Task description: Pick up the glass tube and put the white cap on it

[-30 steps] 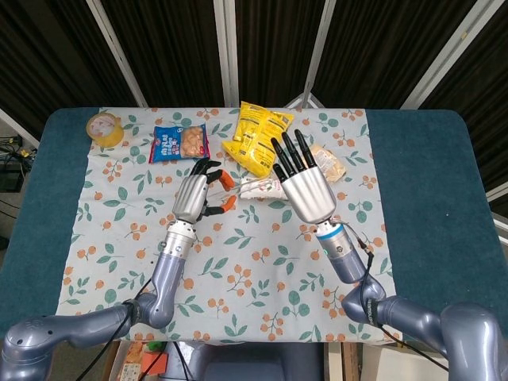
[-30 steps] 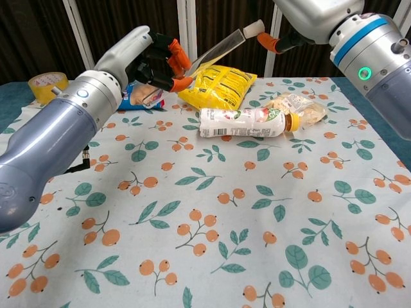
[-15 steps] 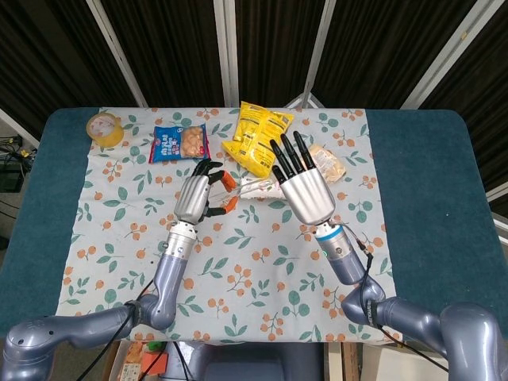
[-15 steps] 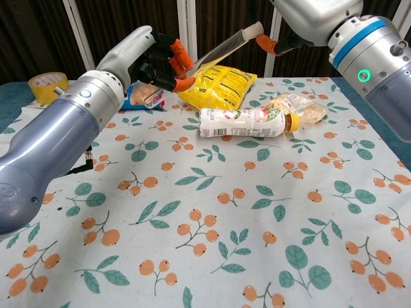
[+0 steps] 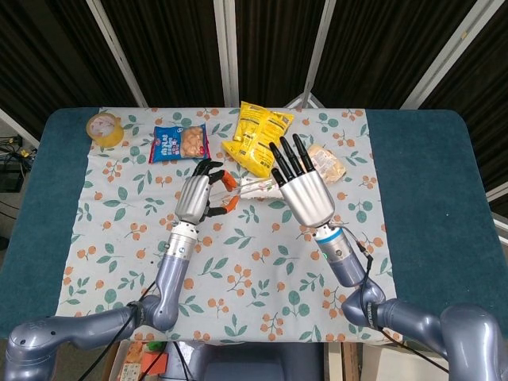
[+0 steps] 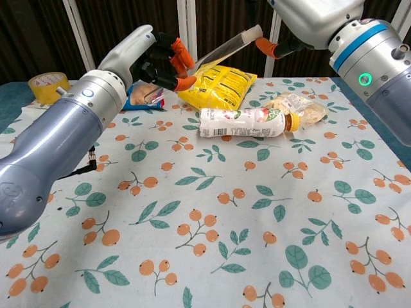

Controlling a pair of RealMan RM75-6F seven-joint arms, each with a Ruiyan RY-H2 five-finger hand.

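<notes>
The glass tube [image 6: 221, 49] is held aloft above the table, tilted, its lower end pinched in the curled, orange-tipped fingers of the left hand [image 6: 153, 59]; no contents can be made out through the glass. The white cap [image 6: 255, 31] is seen at the tube's upper end, just beside the orange fingertip of the right hand [image 6: 302, 19], but whether it is seated on the tube or merely touching cannot be told. In the head view the right hand [image 5: 302, 187] is shown from the back with its fingers extended and close together; its thumb side is hidden, so its grip on the cap cannot be judged. A bottle [image 6: 247, 122] with a pale label and an orange cap is laid on its side on the floral tablecloth [image 6: 212, 224], its contents not discernible. Behind it lie a yellow snack bag [image 6: 218, 85], a blue snack packet [image 5: 179, 143], partly hidden in the chest view, and a clear packet [image 6: 297, 104]. A tape roll [image 5: 104, 127] rests at the far left corner
</notes>
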